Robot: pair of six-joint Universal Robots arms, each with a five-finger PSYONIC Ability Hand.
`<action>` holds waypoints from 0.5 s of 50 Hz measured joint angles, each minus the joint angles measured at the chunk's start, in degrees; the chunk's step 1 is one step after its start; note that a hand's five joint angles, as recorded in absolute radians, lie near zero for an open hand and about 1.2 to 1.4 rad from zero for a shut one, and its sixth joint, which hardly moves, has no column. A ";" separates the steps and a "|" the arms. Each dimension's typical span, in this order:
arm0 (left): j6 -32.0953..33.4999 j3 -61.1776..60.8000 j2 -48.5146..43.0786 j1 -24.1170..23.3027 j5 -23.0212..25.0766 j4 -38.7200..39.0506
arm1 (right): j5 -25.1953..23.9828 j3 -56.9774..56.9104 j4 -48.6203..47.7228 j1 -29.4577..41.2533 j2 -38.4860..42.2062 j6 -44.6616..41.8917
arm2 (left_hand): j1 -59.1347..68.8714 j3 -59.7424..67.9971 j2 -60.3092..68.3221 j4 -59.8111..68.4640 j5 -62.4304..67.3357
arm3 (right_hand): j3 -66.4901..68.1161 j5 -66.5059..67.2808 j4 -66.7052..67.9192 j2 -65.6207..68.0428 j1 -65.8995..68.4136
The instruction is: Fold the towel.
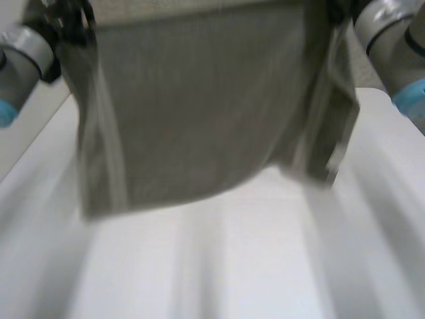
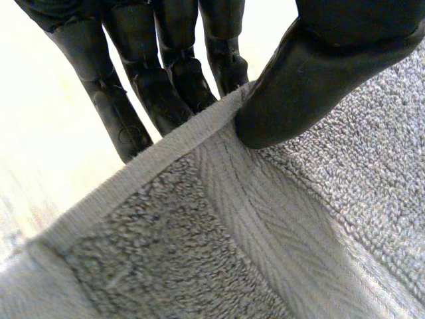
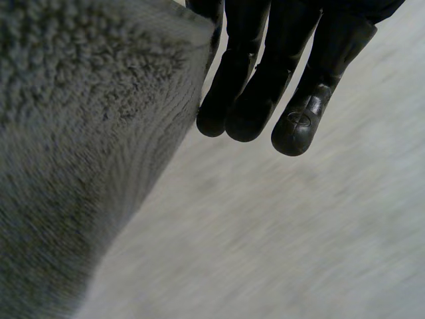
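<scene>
A grey towel (image 1: 199, 106) is held up in the air and covers the upper half of the head view, from 10 o'clock across to 2 o'clock. It hangs flat like a curtain. Its lower edge slopes, lowest toward 8 o'clock and higher toward 4 o'clock. Along its 3 o'clock side a narrow strip is folded over and ends in a loose corner.

Up close the cloth is looped terry with a smooth woven band and a flat hem. The white table (image 1: 232, 266) lies below and beyond it, from 4 o'clock round to 8 o'clock.

The left arm (image 1: 23, 60) comes in at 10 o'clock and the right arm (image 1: 392, 33) at 2 o'clock, each at an upper corner of the towel.

The left hand (image 2: 332, 66) pinches the hem, with its thumb pressed on the near face and its straight fingers (image 2: 166, 93) behind the edge.

The right hand (image 3: 265, 86) is just beside the towel's edge. It has hold of the cloth.
</scene>
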 measured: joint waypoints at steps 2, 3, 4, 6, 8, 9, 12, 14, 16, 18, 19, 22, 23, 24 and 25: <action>-1.70 4.22 -0.28 -0.01 -1.22 1.73 | 0.16 -0.73 -2.78 0.14 -0.69 -0.02 | 0.00 0.00 0.00 0.00 0.00 | 0.00 0.00 0.00 0.00 0.00; -2.83 6.02 -0.11 0.05 -1.77 2.77 | -0.02 -0.41 -3.89 0.17 -1.32 0.00 | 0.00 0.01 0.00 0.00 0.00 | 0.00 0.00 0.00 0.00 0.00; -3.37 6.66 0.06 0.09 -1.97 3.26 | -0.17 -0.11 -4.12 0.17 -1.63 0.02 | 0.00 0.01 0.00 0.00 0.00 | 0.00 0.00 0.00 0.00 0.00; -4.91 7.25 0.98 0.28 -2.37 4.41 | -1.02 1.92 -4.11 0.11 -2.88 0.05 | 0.00 0.01 0.00 0.00 0.00 | 0.00 0.11 0.00 0.00 0.00; -6.11 5.63 2.39 0.55 -2.42 5.11 | -2.38 5.18 -2.75 0.05 -4.33 -0.02 | 0.00 0.01 0.01 0.00 0.00 | 0.00 0.16 0.00 0.04 0.00; -6.53 3.94 3.28 0.72 -2.31 5.31 | -3.26 7.34 -1.54 0.03 -5.18 -0.09 | 0.00 0.01 0.01 0.00 0.00 | 0.00 0.16 0.00 0.00 0.00; -6.96 -1.85 5.53 1.22 -1.52 5.58 | -5.37 13.16 1.63 -0.15 -7.12 -0.33 | 0.00 0.02 0.09 0.01 0.30 | 0.00 0.16 0.00 0.00 0.00; -6.88 -7.38 7.20 1.77 -0.40 5.78 | -6.78 17.81 3.46 -0.35 -8.44 -0.52 | 0.00 0.10 0.10 0.01 0.53 | 0.00 0.16 0.00 0.00 0.00; -6.51 -14.02 8.90 2.61 1.36 6.15 | -8.19 22.88 4.61 -0.57 -9.87 -0.68 | 0.00 0.12 0.11 0.01 0.55 | 0.00 0.16 0.01 0.00 0.00; -5.68 -22.33 10.72 3.82 3.91 6.88 | -9.98 29.23 5.10 -0.98 -11.52 -0.85 | 0.00 0.13 0.11 0.02 0.56 | 0.00 0.16 0.01 0.00 0.00; -5.07 -26.28 11.50 4.37 5.15 7.24 | -10.85 32.13 5.07 -1.26 -12.17 -0.92 | 0.00 0.13 0.11 0.02 0.56 | 0.00 0.16 0.01 0.00 0.00; -2.77 -36.76 13.27 5.74 8.19 8.26 | -13.07 39.82 4.63 -2.38 -13.62 -1.07 | 0.00 0.13 0.11 0.05 0.58 | 0.00 0.17 0.01 0.00 0.00; -2.18 -38.79 13.54 5.99 8.71 8.45 | -13.61 41.66 4.47 -2.70 -13.91 -1.11 | 0.00 0.13 0.11 0.08 0.59 | 0.00 0.17 0.01 0.00 0.00; -0.65 -43.35 14.12 6.57 9.74 8.92 | -14.74 45.37 4.03 -3.36 -14.44 -1.21 | 0.00 0.13 0.11 0.18 0.59 | 0.00 0.18 0.01 0.00 0.00; 0.02 -45.13 14.32 6.79 10.13 9.13 | -15.21 46.91 3.82 -3.65 -14.63 -1.26 | 0.00 0.13 0.11 0.19 0.59 | 0.00 0.18 0.01 0.00 0.00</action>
